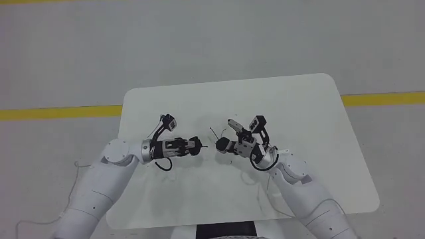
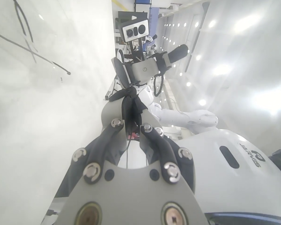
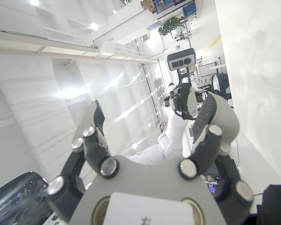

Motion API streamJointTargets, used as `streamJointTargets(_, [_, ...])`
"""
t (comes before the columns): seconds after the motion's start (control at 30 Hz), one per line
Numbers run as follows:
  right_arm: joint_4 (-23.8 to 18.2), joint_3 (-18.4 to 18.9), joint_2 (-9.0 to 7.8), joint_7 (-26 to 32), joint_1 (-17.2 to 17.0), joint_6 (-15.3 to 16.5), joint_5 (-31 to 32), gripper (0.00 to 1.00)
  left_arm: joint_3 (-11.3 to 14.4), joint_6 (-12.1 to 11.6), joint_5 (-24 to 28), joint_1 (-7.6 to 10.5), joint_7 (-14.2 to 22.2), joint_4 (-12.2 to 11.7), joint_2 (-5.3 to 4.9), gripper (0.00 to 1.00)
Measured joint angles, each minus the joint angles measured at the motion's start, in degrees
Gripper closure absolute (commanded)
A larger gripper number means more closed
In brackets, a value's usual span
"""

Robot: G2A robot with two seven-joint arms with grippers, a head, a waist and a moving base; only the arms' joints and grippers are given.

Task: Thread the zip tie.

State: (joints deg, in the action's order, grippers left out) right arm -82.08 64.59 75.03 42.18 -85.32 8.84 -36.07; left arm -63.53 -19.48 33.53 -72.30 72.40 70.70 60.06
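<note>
My left gripper (image 1: 199,146) is held sideways over the middle of the table (image 1: 299,106) with its tips pinched together. My right gripper (image 1: 221,145) faces it nose to nose over that same middle, with a small gap between us. The zip tie (image 1: 214,133) is a thin black line in my left gripper's tips, its end sticking out into that gap.

Over to the left wrist: the jaws are drawn tight and the black tips meet. The zip tie (image 2: 37,55) is held between them.

Right wrist now: my fingers (image 3: 205,115) stand wide apart above the table, ribbed pads showing, nothing held.
</note>
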Motion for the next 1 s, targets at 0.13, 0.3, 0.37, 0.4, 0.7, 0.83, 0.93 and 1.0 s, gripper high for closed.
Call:
streamJointTargets(0.13, [0.0, 0.0, 0.00, 0.0, 0.0, 0.0, 0.0, 0.00, -0.1, 0.0, 0.2, 0.00, 0.3, -0.2, 0.05, 1.00])
streamJointTargets(0.3, [0.0, 0.0, 0.00, 0.0, 0.0, 0.0, 0.0, 0.00, -0.1, 0.0, 0.2, -0.01, 0.3, -0.2, 0.04, 1.00])
streamJointTargets(0.37, [0.0, 0.0, 0.00, 0.0, 0.0, 0.0, 0.0, 0.00, -0.2, 0.4, 1.0, -0.22, -0.7, 0.0, 0.09, 1.00])
streamJointTargets(0.4, [0.0, 0.0, 0.00, 0.0, 0.0, 0.0, 0.0, 0.00, -0.2, 0.7, 2.0, -0.43, -1.2, 0.1, 0.09, 1.00])
streamJointTargets(0.7, [-1.5, -0.4, -0.19, -0.8, -0.3, 0.6, 2.1, 0.00, -0.4, 1.5, 7.1, 0.01, 1.0, -2.2, -0.01, 1.00])
streamJointTargets(0.83, [-1.8, -0.6, -0.27, -0.5, -0.3, 1.0, 2.4, 0.00, -0.3, 0.8, 7.8, 0.34, 1.1, -3.3, 0.02, 1.00])
streamJointTargets(0.93, [-1.9, -0.6, -0.35, -0.1, -0.2, 1.1, 2.7, 0.00, -0.1, 0.7, 8.8, 0.48, 1.6, -4.0, 0.07, 1.00])
streamJointTargets(1.0, [-1.9, -0.7, -0.40, 0.1, -0.1, 1.2, 2.8, 0.00, 0.1, 0.7, 9.4, 0.69, 2.0, -4.4, 0.10, 1.00])
